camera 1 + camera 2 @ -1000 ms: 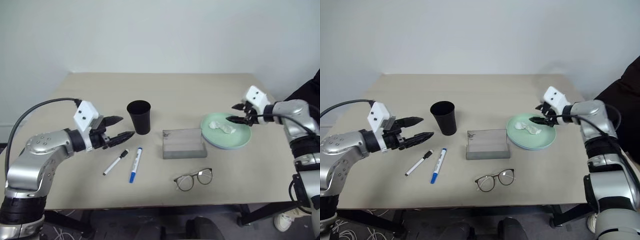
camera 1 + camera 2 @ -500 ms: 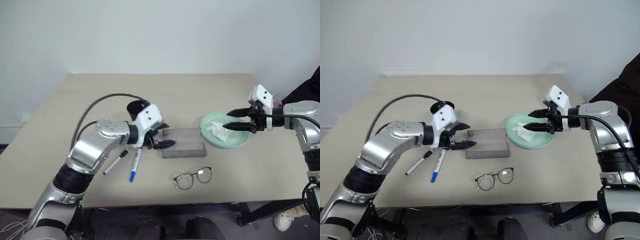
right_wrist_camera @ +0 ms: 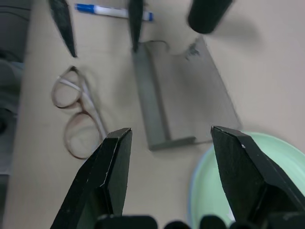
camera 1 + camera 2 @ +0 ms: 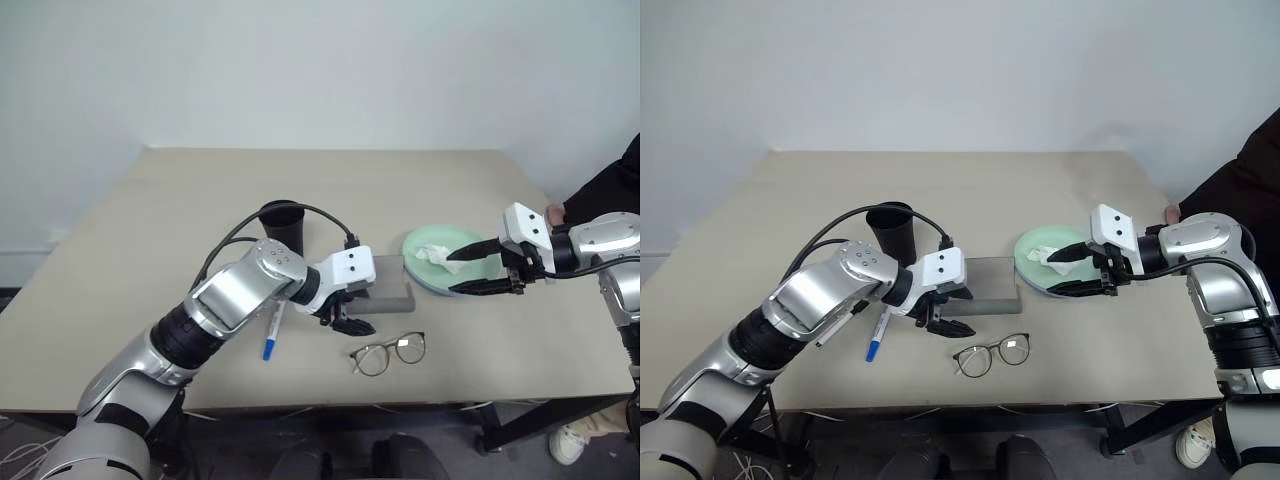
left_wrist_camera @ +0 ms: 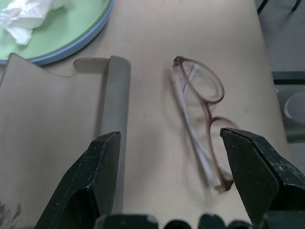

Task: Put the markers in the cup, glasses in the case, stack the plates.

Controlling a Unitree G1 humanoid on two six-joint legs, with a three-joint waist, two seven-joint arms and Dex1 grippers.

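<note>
While the left gripper [image 4: 345,318] hangs w/ fingers spread and empty just beside the thin dark wire-framed glasses [image 4: 388,353] near the table's front edge, the flat grey rectangular case [image 4: 385,283] sits just behind it, mid-table. Risk: a steep, skewed descent could pinch one lens or slide the frame toward the front edge. Right gripper [image 4: 478,268], also spread and empty, hovers over the stacked mint-green and blue plates [image 4: 1030,246] by the crumpled white tissue [image 4: 433,253]; it could snag that.
</note>
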